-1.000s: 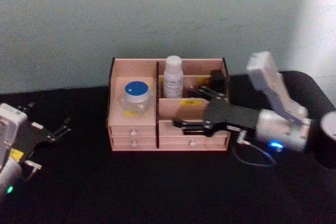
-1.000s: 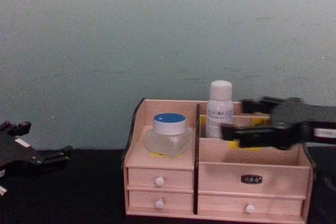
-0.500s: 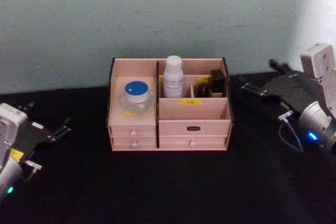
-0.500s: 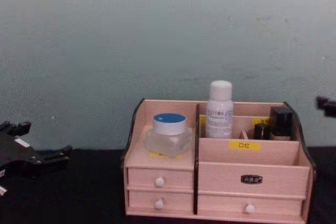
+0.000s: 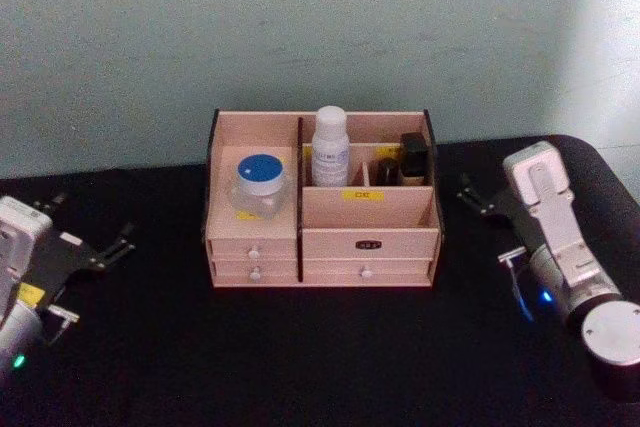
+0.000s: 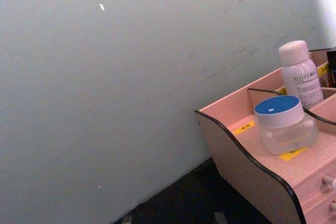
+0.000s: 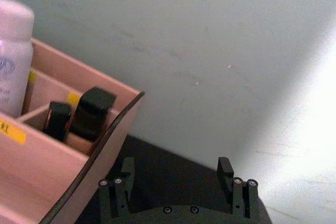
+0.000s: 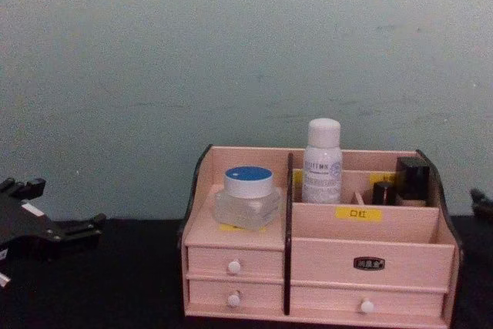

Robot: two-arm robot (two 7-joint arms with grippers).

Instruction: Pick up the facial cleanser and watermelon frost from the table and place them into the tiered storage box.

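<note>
Nearest the robot, the black counter (image 5: 320, 357) lies bare in front of the tiered storage box (image 5: 368, 229), which stands at its middle, close to the pale wall (image 5: 300, 27). The left gripper (image 5: 95, 247) rests low at the counter's left edge with its fingers apart; its tips blend into the dark surface and are hard to trace. The right gripper (image 7: 178, 177) sits to the right of the box, clear of it, fingers spread and holding nothing; in the head view its tips are largely covered by the white arm housing.

On the box's left tier, above two small drawers, stands a clear jar with a blue lid (image 5: 260, 182). Behind the central divider, a white bottle (image 5: 330, 147) stands upright in the rear compartment; its label is too small to read. In the rear right compartment stand two dark items (image 7: 81, 114), partly sunk behind the wall, their kind unclear.
</note>
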